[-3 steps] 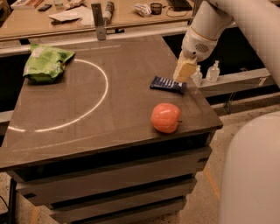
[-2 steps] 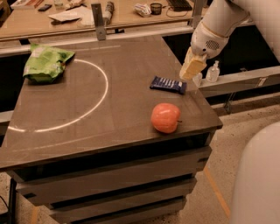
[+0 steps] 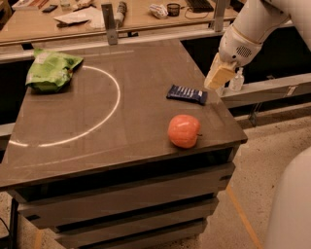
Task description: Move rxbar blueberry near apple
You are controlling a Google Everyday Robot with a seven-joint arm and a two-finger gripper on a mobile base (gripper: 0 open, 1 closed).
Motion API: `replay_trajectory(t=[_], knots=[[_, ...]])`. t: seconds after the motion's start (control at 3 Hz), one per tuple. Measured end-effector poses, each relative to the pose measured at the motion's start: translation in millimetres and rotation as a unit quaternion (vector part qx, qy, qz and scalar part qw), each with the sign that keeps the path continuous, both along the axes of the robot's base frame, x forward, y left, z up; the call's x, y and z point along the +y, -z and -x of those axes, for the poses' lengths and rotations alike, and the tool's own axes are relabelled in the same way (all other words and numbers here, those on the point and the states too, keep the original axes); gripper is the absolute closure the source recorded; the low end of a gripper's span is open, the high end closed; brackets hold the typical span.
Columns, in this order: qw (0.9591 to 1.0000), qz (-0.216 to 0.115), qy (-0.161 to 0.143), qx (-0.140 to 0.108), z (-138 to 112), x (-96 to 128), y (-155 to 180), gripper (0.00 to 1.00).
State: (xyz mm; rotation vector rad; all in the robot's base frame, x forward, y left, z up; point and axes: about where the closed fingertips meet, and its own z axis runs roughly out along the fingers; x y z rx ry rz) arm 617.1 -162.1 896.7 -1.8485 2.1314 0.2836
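Observation:
The rxbar blueberry (image 3: 186, 94), a flat dark navy wrapper with pale lettering, lies on the brown table (image 3: 121, 112) near its right edge. The apple (image 3: 184, 131), round and red-orange, sits near the table's front right corner, a short way in front of the bar. My gripper (image 3: 218, 76) hangs on the white arm just right of the bar, above the table's right edge, lifted off the bar and not touching it.
A green chip bag (image 3: 50, 72) lies at the table's back left. A white arc (image 3: 109, 109) is drawn on the tabletop. A cluttered wooden bench (image 3: 97, 14) runs behind. A small clear bottle (image 3: 236, 80) stands on a ledge at the right.
My gripper has moved up and to the right, away from the bar. The bar and the apple have stayed in place.

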Motion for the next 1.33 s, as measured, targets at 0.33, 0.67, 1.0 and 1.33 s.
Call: replay_trajectory(t=[0.33,0.67,1.0,1.33], knots=[[0.9996,-0.022,0.018,-0.001,-10.5,3.0,7.1,0.49],[0.9988,-0.037,0.031,-0.003,-17.7,8.2,9.7,0.27],[0.9971,-0.060,0.046,-0.009,-21.8,13.1,9.9,0.04],[0.9956,-0.075,0.056,-0.008,-21.9,17.2,17.2,0.00]])
